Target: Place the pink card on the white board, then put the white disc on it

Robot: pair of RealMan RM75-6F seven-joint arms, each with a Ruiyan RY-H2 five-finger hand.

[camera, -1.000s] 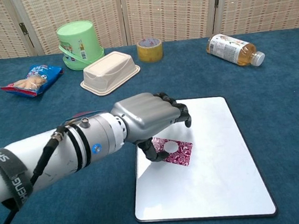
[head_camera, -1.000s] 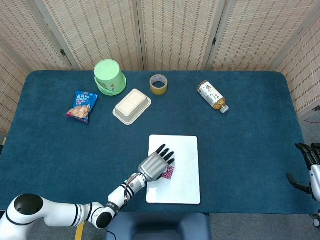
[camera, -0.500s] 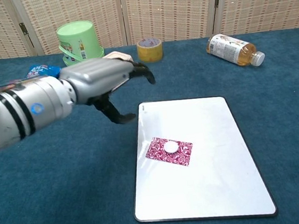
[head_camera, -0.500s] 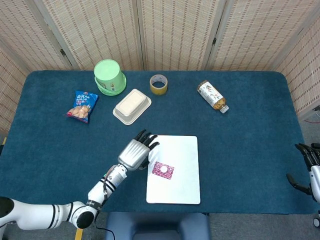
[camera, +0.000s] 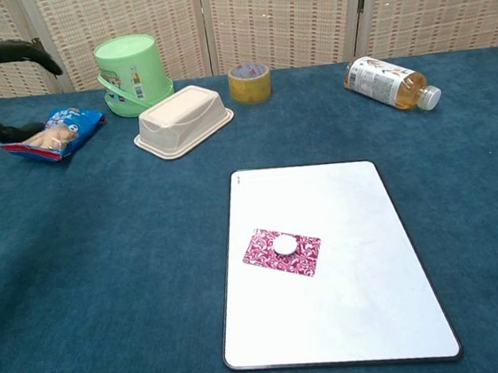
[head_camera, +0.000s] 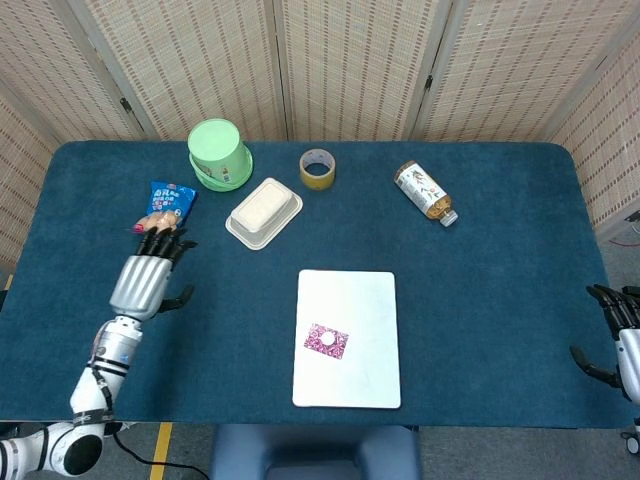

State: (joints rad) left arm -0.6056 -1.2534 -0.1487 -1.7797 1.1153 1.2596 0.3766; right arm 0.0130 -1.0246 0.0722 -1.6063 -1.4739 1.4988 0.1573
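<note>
The white disc (camera: 285, 244) sits on the pink card (camera: 282, 253), far right of the empty, spread left hand (head_camera: 148, 280). Keep clear.

Glossy white board (camera: 351, 309), napped cloth table (camera: 108, 281)

Silver-grey metal left hand (head_camera: 146, 281) with black fingers (head_camera: 160, 240) and a black thumb, on a white forearm ringed with black bands near the wrist (a thin black cable trailing below). White-cased right hand (head_camera: 618, 335) with black fingers, only partly visible at the frame edge.
</note>
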